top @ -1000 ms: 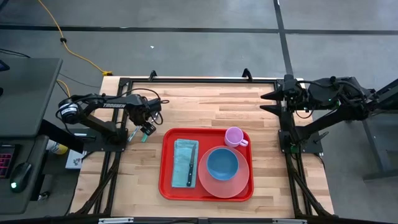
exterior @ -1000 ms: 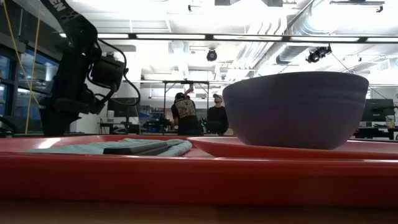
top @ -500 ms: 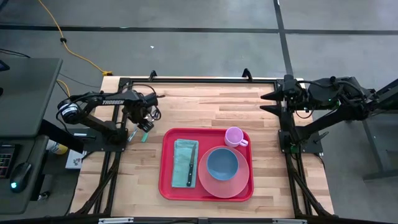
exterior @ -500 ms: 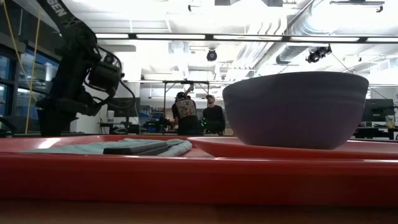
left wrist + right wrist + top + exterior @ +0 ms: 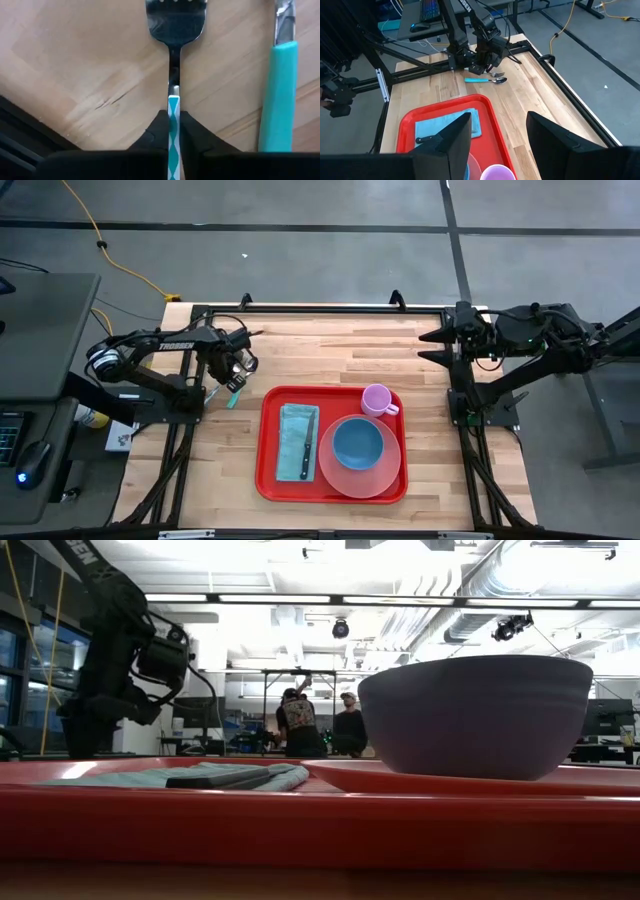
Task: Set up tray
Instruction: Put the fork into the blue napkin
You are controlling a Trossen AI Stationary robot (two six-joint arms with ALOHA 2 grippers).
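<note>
The tray (image 5: 268, 442) lies on the tabletop (image 5: 330, 350) at about 6 o'clock from the centre, near the front edge. On it rest a folded cloth (image 5: 293, 438) with a dark knife (image 5: 309, 446), a pink plate (image 5: 381, 478) carrying a blue bowl (image 5: 357, 444), and a small pink cup (image 5: 376, 398) in the far right corner.

The left gripper (image 5: 173, 120) is at 10 o'clock from the tray, low over the wood, closed on the patterned handle of a fork (image 5: 174, 20). A teal-handled utensil (image 5: 275, 95) lies just beside it (its working end is mostly hidden).

The right gripper (image 5: 498, 132) waits raised at 2 o'clock, with its fingers held partly apart.
</note>
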